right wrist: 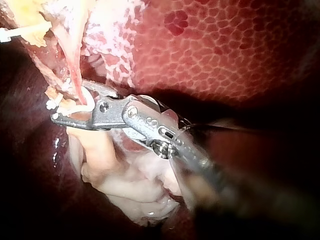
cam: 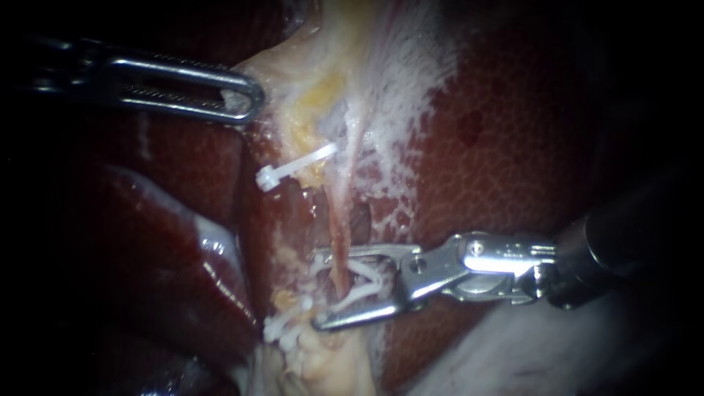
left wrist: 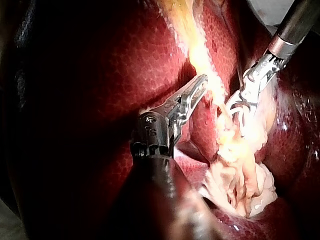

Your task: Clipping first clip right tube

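Observation:
A thin pink tube, the right tube (cam: 339,235), runs down from the pale gallbladder tissue (cam: 330,59). My right instrument (cam: 319,287) comes in from the right. Its jaws stand wide apart on either side of this tube, with a white clip (cam: 363,282) seated between them. The right wrist view shows the same jaws (right wrist: 70,102) straddling the tube (right wrist: 75,75). My left instrument (cam: 246,99) sits at the upper left, shut on the edge of the pale tissue and holding it taut. In the left wrist view its jaws (left wrist: 200,82) pinch the yellowish strip.
One white clip (cam: 293,167) crosses the yellowish strand left of the tube. Several more white clips (cam: 286,330) sit below the jaws. Dark red liver (cam: 513,147) surrounds the site. Pale folded tissue (left wrist: 240,175) lies under the right instrument (left wrist: 245,102).

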Controlling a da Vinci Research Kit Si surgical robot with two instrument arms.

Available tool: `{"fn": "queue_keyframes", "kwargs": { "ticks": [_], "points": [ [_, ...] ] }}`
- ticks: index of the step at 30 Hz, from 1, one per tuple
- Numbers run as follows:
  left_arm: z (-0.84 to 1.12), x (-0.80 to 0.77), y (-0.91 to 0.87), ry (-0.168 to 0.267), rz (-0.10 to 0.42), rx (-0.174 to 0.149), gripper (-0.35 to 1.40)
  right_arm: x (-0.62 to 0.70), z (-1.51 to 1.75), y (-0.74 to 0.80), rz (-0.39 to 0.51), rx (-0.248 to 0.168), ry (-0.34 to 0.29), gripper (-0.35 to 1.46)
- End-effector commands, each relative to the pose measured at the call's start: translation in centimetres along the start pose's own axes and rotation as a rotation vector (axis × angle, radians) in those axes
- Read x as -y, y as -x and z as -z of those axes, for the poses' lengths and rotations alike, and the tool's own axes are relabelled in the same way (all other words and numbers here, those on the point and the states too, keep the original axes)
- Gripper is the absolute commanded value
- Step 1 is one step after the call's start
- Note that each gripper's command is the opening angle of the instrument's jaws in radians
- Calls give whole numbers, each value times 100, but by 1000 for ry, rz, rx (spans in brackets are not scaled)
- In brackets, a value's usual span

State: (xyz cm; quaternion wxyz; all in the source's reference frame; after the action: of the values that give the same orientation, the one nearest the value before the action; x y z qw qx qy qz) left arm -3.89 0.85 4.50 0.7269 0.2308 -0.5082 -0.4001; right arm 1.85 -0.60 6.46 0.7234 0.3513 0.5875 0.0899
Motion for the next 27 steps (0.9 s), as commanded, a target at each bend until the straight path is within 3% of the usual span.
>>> {"fn": "queue_keyframes", "kwargs": {
  "ticks": [1, 7, 11, 27],
  "points": [
    [0, 0, 0, 0, 0, 0, -15, 2, 1, -2, -3, 2, -10, 47],
    [0, -1, -1, 0, 0, 0, -15, 8, 0, -2, -11, 10, -43, 45],
    [-1, -2, -1, 0, -1, 0, -15, 9, 0, -3, -16, 4, -16, 43],
    [-1, -2, -2, 0, -1, 0, -15, 11, -1, 7, -16, 10, -17, 35]
  ]
}}
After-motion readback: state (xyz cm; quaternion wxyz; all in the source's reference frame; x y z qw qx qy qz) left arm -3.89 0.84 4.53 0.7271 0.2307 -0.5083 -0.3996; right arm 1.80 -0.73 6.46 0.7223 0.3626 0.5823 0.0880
